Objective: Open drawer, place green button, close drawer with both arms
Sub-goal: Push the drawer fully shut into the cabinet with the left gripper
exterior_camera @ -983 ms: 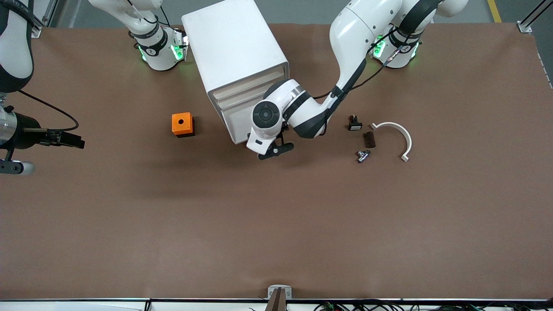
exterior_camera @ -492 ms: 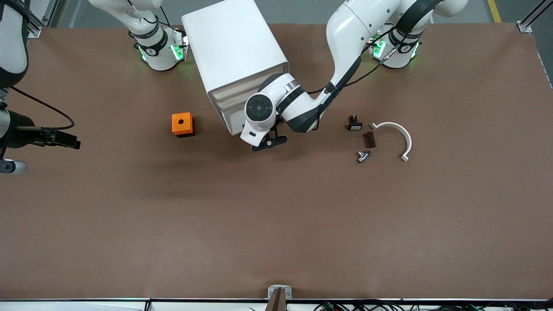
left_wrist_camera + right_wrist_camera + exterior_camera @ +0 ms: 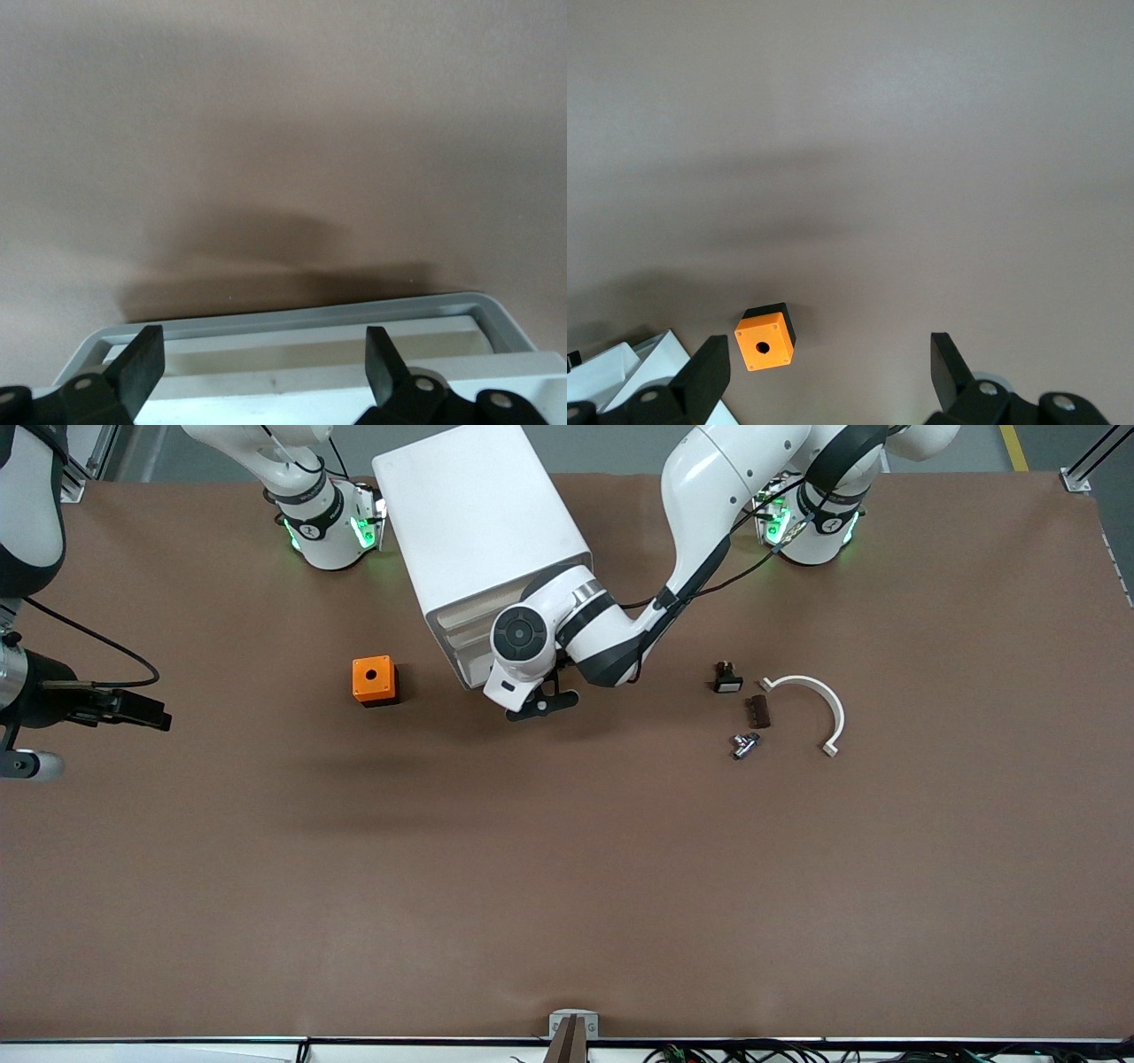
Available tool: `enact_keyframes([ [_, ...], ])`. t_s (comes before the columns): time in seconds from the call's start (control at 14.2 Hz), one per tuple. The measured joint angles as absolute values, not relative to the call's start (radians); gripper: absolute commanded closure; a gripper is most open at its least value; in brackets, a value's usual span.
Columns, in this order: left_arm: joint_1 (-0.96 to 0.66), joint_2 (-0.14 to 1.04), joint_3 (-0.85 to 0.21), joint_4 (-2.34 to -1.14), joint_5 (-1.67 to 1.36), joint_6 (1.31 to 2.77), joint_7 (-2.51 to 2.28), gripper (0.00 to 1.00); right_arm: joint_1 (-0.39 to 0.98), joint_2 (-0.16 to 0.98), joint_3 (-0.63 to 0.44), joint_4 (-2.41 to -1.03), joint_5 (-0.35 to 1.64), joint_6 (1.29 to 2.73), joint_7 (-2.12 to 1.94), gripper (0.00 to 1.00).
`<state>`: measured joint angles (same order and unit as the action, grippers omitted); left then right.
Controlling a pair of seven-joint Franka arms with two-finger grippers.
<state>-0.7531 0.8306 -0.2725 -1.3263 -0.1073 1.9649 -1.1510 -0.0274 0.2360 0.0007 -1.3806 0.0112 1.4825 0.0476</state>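
The cabinet (image 3: 483, 540) stands on the table (image 3: 567, 868) between the two arm bases, its drawer fronts turned toward the front camera and the left arm's end. It is a rigid, light-looking white box, so a hard pull may drag the whole body. The bottom drawer (image 3: 301, 341) probably slides freely; its raised front lip, seen in the left wrist view, is the natural place to hook or pinch. The left gripper (image 3: 540, 704) hangs just in front of the drawer fronts, low to the table, jaws spread wide with the lip lying between and just ahead of them, nothing held. The right gripper (image 3: 133, 708) waits over the right arm's end of the table, jaws likewise spread and empty. The orange cube (image 3: 375, 680) sits beside the cabinet. The button (image 3: 744, 744), likely the small piece among the loose parts toward the left arm's end, lies well apart from both grippers; it is hard, light and easily knocked.
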Motion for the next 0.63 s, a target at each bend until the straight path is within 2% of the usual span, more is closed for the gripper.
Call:
enact_keyframes([
  [0.63,-0.787,0.833,-0.276,-1.335,-0.172,1.965,-1.151,0.00,-0.020,0.117,0.005,-1.411,0.012,1.448,0.048,0.00],
])
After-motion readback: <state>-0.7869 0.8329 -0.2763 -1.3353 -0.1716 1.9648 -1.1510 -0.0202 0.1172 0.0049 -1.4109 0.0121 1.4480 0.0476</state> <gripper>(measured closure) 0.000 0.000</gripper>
